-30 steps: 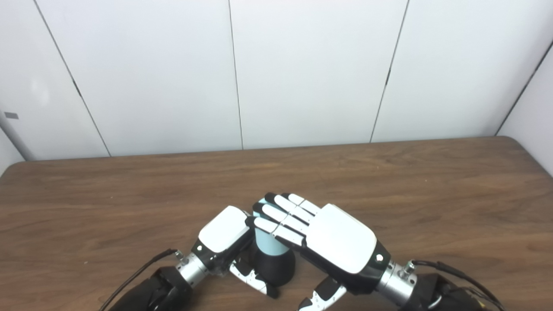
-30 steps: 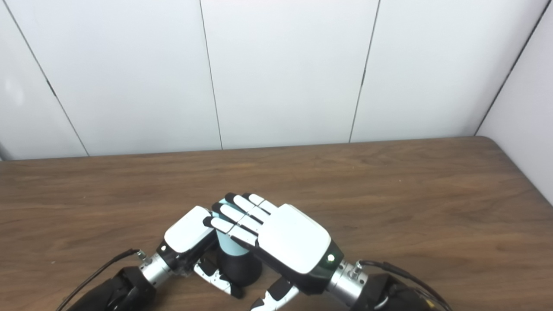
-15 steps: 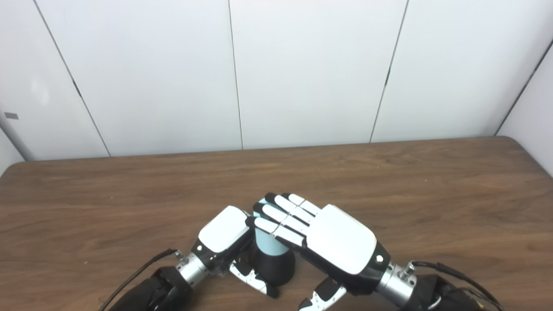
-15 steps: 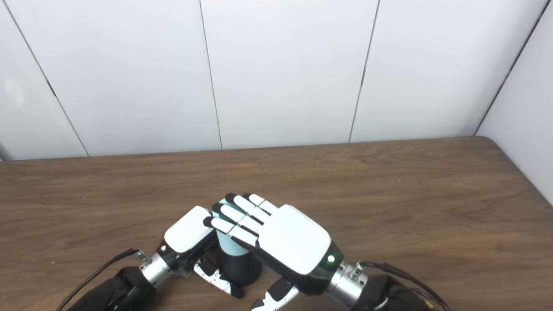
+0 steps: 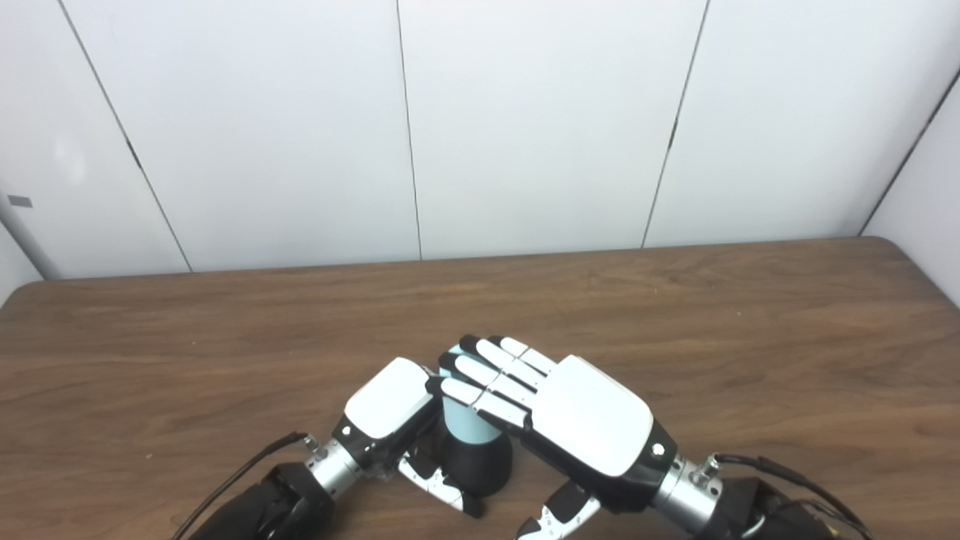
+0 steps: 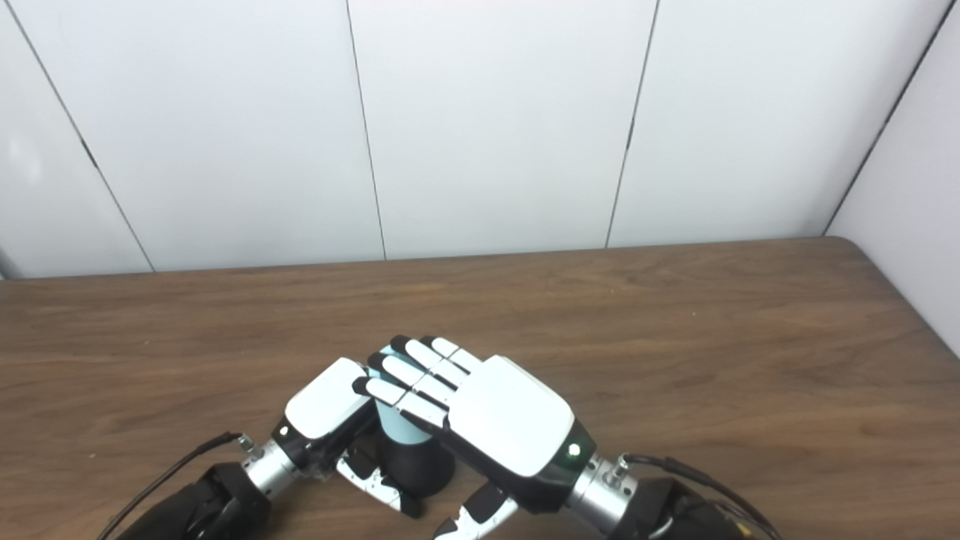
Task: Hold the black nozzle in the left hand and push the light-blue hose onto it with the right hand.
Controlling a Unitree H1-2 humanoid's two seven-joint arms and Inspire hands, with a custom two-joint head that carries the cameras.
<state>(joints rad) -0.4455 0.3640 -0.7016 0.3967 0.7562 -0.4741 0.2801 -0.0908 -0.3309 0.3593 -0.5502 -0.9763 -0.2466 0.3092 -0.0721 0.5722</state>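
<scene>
Right now the short light-blue hose piece (image 5: 463,420) stands upright in the flared black rubber nozzle (image 5: 480,463), which sits on the brown wood-grain table (image 5: 750,315) near its front edge. My left hand (image 5: 390,412) is curled around the nozzle from the left, thumb across its base, gripping it. My right hand (image 5: 559,409) lies flat over the hose top, fingers (image 5: 480,371) straight and together, thumb hanging free below; it grasps nothing.

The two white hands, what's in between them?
Between the left hand and the right hand stands the light-blue hose on the black nozzle, upright on the table. Both eye views show it.
</scene>
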